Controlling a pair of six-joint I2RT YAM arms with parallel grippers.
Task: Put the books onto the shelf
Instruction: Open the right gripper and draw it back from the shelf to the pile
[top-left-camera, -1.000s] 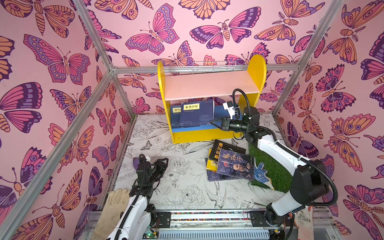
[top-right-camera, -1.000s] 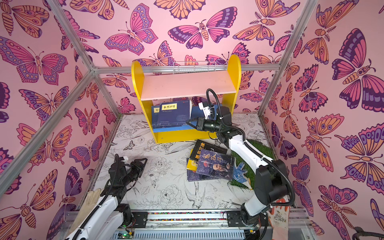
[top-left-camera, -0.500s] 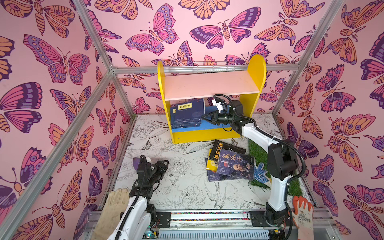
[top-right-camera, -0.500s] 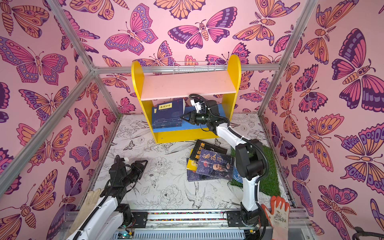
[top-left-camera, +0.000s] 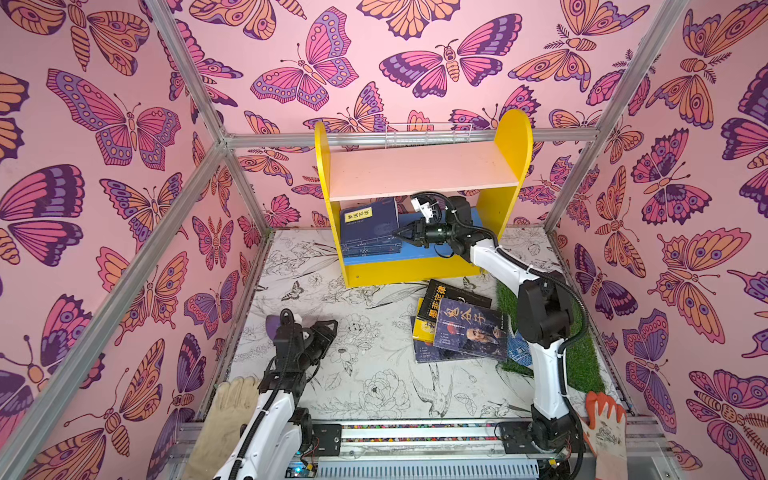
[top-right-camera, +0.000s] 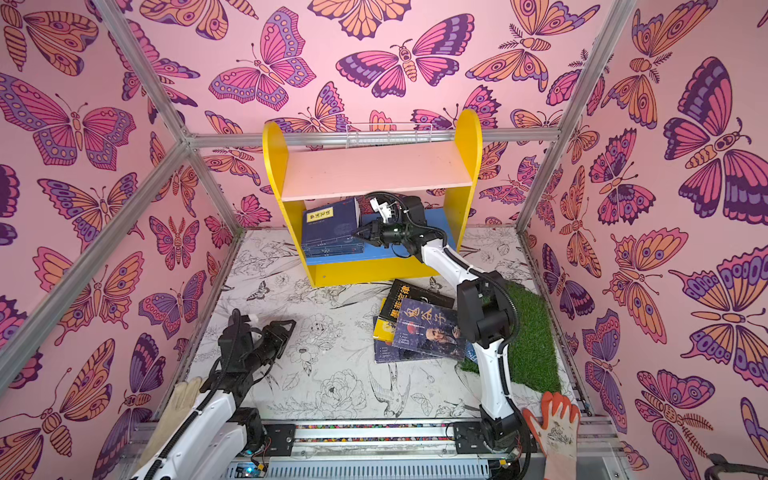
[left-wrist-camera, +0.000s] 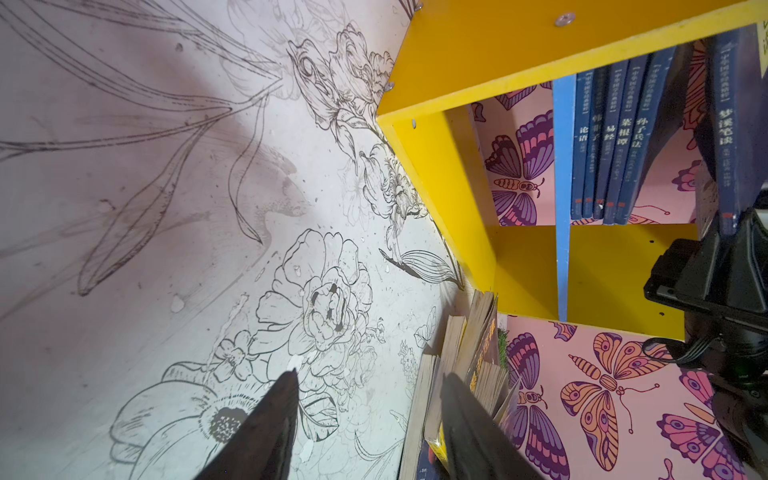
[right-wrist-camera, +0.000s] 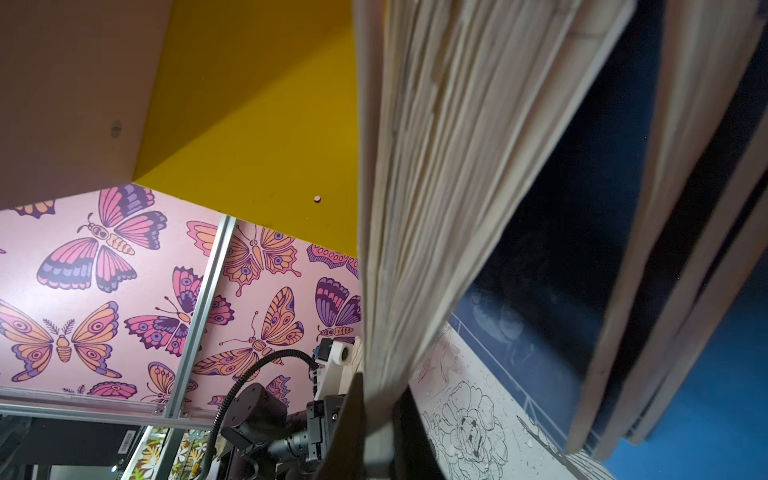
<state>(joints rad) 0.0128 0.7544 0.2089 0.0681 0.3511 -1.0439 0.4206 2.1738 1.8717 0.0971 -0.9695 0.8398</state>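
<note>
Flower-print bench (top-left-camera: 374, 374) is carrying approx four loose books (top-left-camera: 461, 328) yet to go; right tool (top-left-camera: 398, 235) is pinching a navy book (top-left-camera: 368, 224) on the shelf (top-left-camera: 419, 174) beside five shelved books (left-wrist-camera: 606, 137), left tool (left-wrist-camera: 372, 374) is hanging spread, empty.

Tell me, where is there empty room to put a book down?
The pink top board is bare between the yellow sides. So is the mat between the left gripper and the book pile. The blue board is crowded: navy books and the right gripper pinching the leaning book.
</note>
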